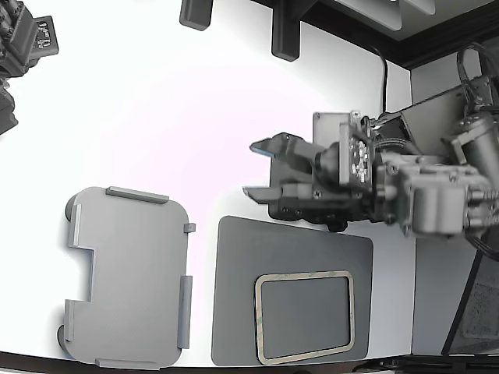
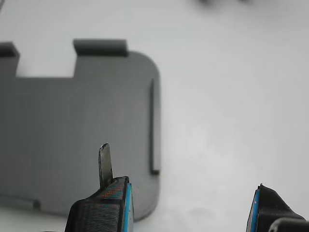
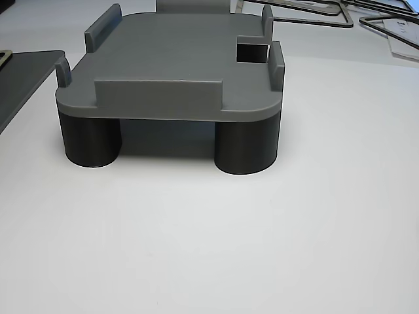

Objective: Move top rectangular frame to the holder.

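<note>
No readable writing is showing. One thin cream rectangular frame (image 1: 305, 316) is lying on one dark grey flat mat (image 1: 292, 241), beside one light grey plastic holder (image 1: 129, 276). The black gripper (image 1: 260, 169) is hovering, jaws apart and empty.

Bare table (image 1: 195, 140) lies open around the holder (image 1: 129, 276), whose raised tabs (image 1: 137, 195) rim its edges

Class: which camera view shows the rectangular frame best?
The exterior view: the whole cream frame shows there, lying flat on the dark mat. The wrist view shows none of it. The other view shows, at most, a sliver at its edge, too little to tell.
</note>
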### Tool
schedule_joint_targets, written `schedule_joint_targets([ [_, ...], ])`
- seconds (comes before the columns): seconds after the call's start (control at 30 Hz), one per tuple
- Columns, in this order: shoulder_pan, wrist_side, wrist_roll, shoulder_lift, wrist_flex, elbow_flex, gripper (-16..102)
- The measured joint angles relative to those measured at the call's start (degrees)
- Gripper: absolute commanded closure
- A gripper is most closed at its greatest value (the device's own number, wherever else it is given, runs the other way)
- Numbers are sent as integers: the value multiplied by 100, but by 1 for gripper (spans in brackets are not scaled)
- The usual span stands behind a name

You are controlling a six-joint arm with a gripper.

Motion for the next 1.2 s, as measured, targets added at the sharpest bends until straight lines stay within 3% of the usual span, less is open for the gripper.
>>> schedule_joint_targets([
  [0.2,1283,-615,1512,-1090,1020,-694,-14],
  [0.33,2074,-571,2496,-1652,1230,-879,-14],
  [0.7,3199,-2188,4096,-2725,1573,-1037,-14],
  [0.83,3718,-2171,4579,-3182,1811,-1283,-14],
  [1.2,4017,-1995,4641,-3349,1204,-483,-14],
])
